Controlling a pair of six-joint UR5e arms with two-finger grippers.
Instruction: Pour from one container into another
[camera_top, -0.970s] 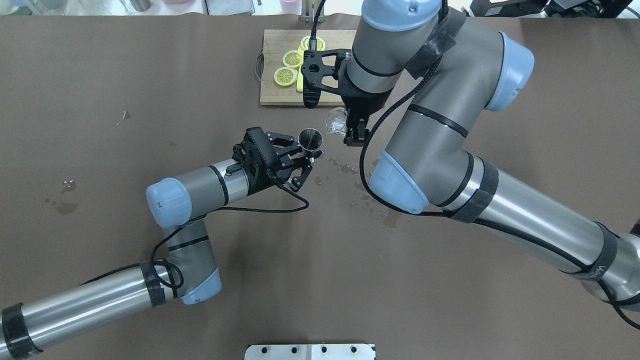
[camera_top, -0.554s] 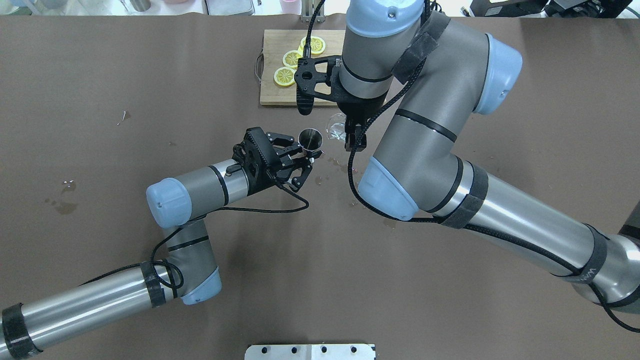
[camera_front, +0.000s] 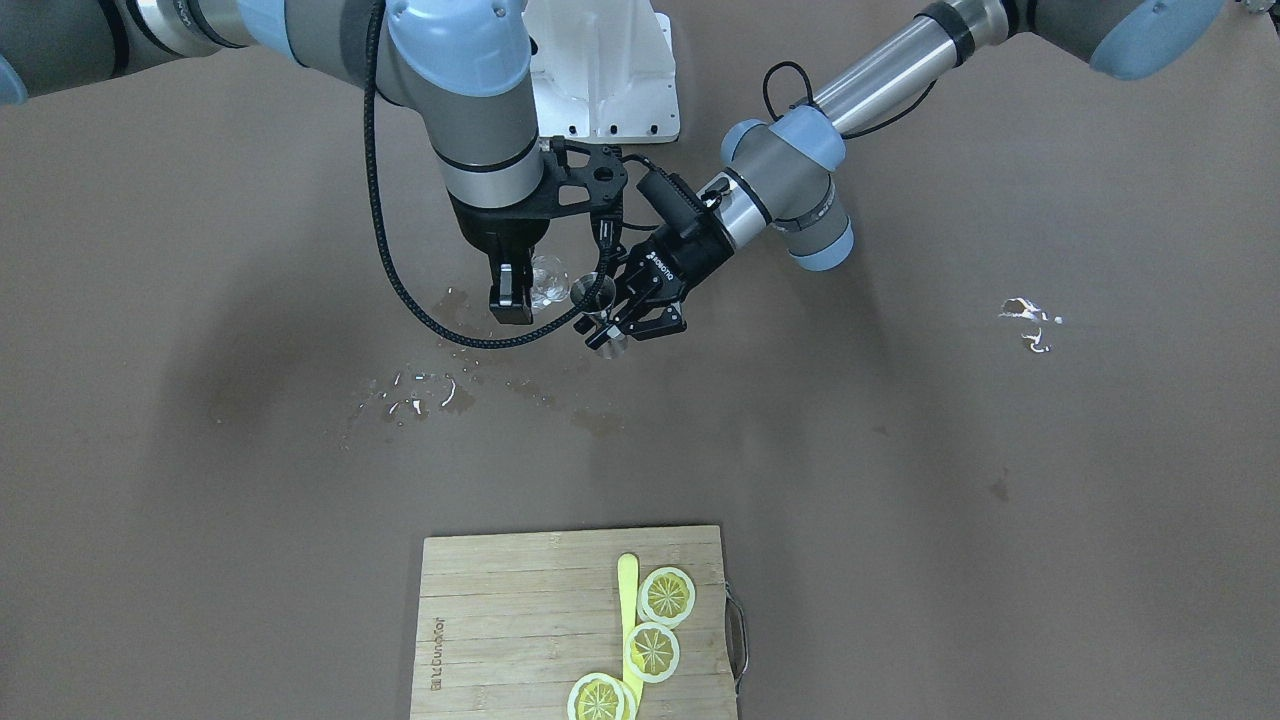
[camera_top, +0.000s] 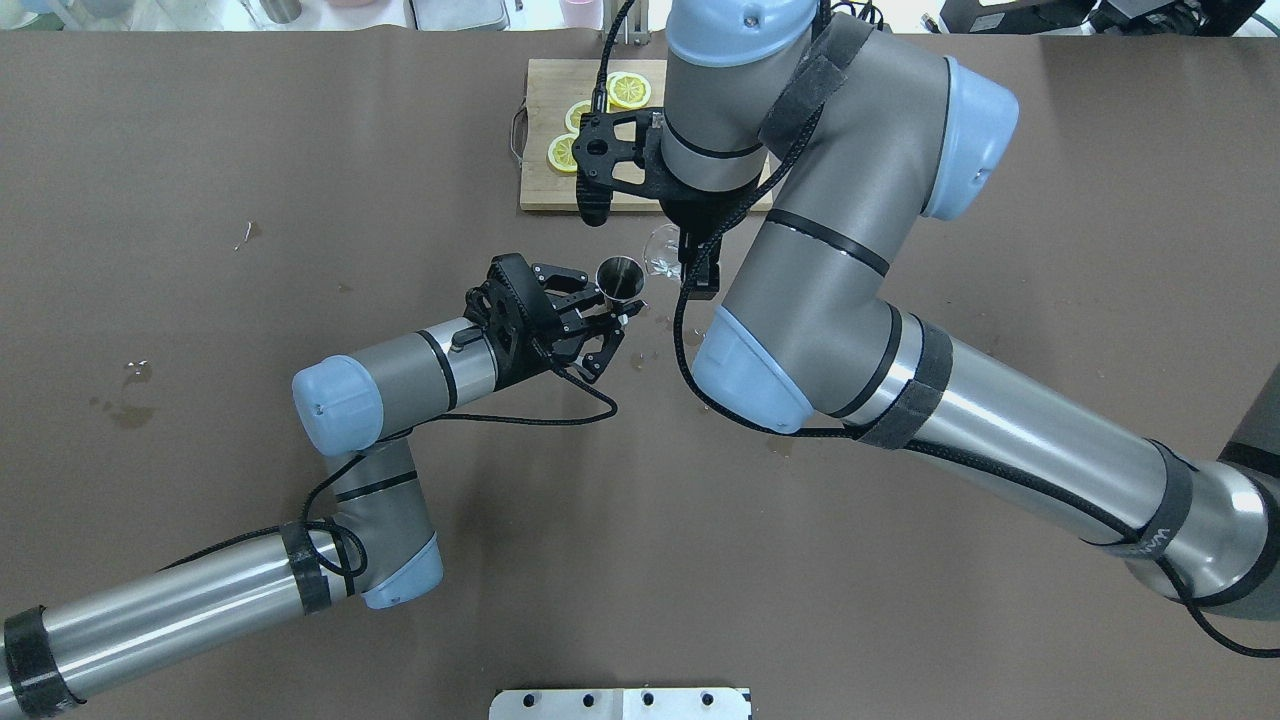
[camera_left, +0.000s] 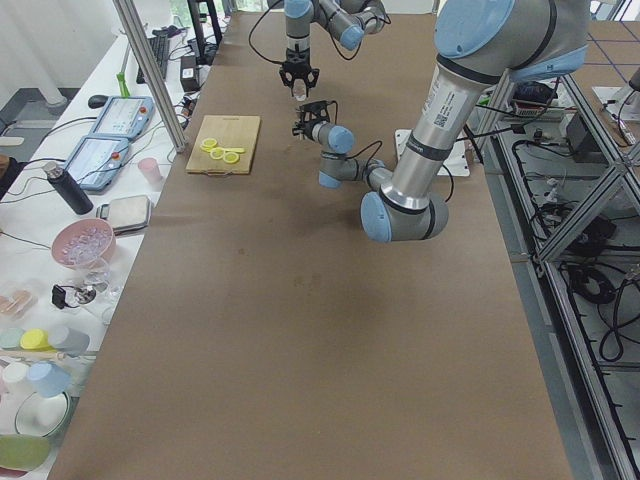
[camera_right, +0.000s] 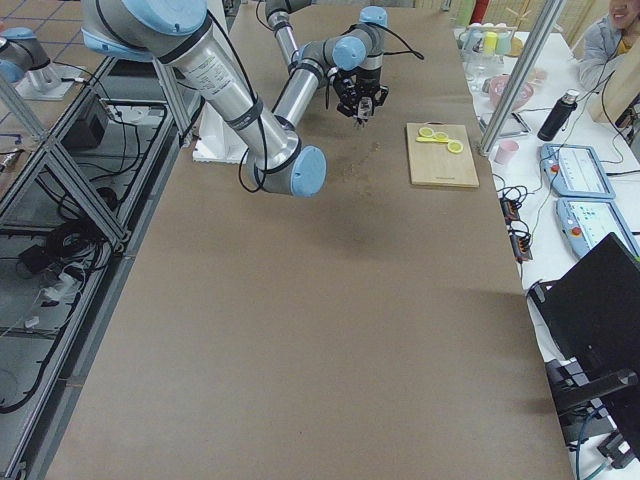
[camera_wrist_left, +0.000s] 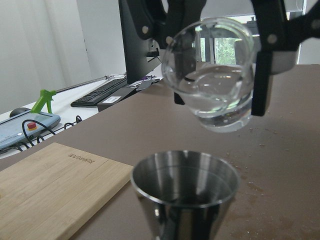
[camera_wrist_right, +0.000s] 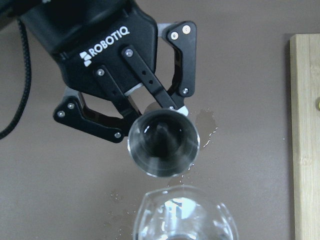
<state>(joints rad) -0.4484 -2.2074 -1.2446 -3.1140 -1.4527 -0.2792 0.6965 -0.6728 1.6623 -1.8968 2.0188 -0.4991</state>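
Observation:
My left gripper (camera_top: 617, 301) is shut on the waist of the steel jigger (camera_top: 620, 275), holding it upright above the table. Just right of it, my right gripper (camera_top: 681, 262) is shut on the small clear glass (camera_top: 660, 252). In the left wrist view the glass (camera_wrist_left: 215, 80) hangs tilted above and just behind the jigger's mouth (camera_wrist_left: 185, 187), with clear liquid in it and no stream showing. The right wrist view looks down past the glass rim (camera_wrist_right: 182, 217) into the jigger (camera_wrist_right: 163, 142). The front view shows the glass (camera_front: 547, 280) beside the jigger (camera_front: 595, 295).
A wooden cutting board (camera_top: 545, 195) with lemon slices (camera_top: 629, 90) and a yellow knife lies at the far side, partly under my right wrist. Wet spills (camera_front: 420, 385) mark the brown table below the grippers. A white base plate (camera_front: 600, 70) sits by the robot.
My right arm has carried the glass leftward, closing the gap to the jigger. The left arm and the jigger have stayed in place.

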